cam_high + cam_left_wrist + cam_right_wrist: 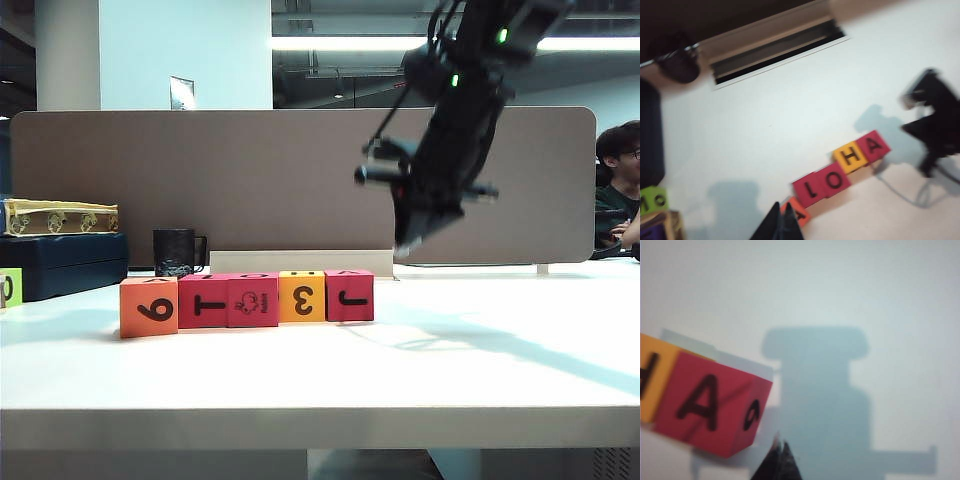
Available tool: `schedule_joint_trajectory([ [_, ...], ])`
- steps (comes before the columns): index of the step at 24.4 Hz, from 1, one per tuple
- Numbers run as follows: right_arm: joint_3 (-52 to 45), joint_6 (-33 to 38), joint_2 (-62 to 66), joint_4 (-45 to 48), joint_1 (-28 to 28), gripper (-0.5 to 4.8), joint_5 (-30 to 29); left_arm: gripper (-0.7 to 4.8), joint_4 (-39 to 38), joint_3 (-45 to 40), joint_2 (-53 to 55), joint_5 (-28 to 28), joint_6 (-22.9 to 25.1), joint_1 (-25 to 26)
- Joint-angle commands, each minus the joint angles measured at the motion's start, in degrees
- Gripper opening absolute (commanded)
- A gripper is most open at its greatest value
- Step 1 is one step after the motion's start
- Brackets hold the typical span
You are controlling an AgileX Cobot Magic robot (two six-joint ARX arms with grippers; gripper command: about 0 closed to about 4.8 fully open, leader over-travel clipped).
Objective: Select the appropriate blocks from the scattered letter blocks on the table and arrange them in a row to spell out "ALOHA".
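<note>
Letter blocks [246,300] sit in tight row on table [400,370], near 9 o'clock side in outside view; tops read A-L-O-H-A.

Blocks look light, hard, smooth. Best hold: pinch two flat sides.

Left gripper [782,225] pinched shut, holding nothing, over orange end block [799,214].

Right gripper [780,460] pinched shut, holding nothing, raised by red A block [710,407].

Hard to see: left wrist view blurry; orange block half hidden; right fingers blurry in outside view.
</note>
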Motion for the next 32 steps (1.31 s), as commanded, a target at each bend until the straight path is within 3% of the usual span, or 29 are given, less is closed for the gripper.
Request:
schedule_joint_trajectory([
  [1,0.26,-0.28,-4.94,-3.1,0.17,-0.01,-4.55,-0.06,1.16,-3.78,-0.2,-0.31,-1.2,4.35],
  [5,0.26,-0.33,-10.45,-9.25,2.01,-0.01,-5.38,-0.06,3.34,-13.7,-0.09,0.15,-1.25,8.35],
  [11,0.24,-1.88,-12.94,-13.62,10.62,-0.01,-5.35,-0.06,9.51,-33.53,0.17,7.04,-1.25,8.41],
  [17,0.26,-1.86,-12.94,-12.28,16.68,-0.02,-2.36,-0.06,15.65,-49.99,0.17,10.01,-1.25,8.41],
  [21,0.26,-1.84,-12.96,-13.35,18.38,-0.02,-2.27,-0.06,19.87,-56.89,0.17,11.63,-1.25,8.39],
  [32,0.26,-1.81,-13.07,-13.51,19.69,-0.02,-1.9,-0.06,27.47,-65.66,0.17,14.12,-1.27,8.39],
])
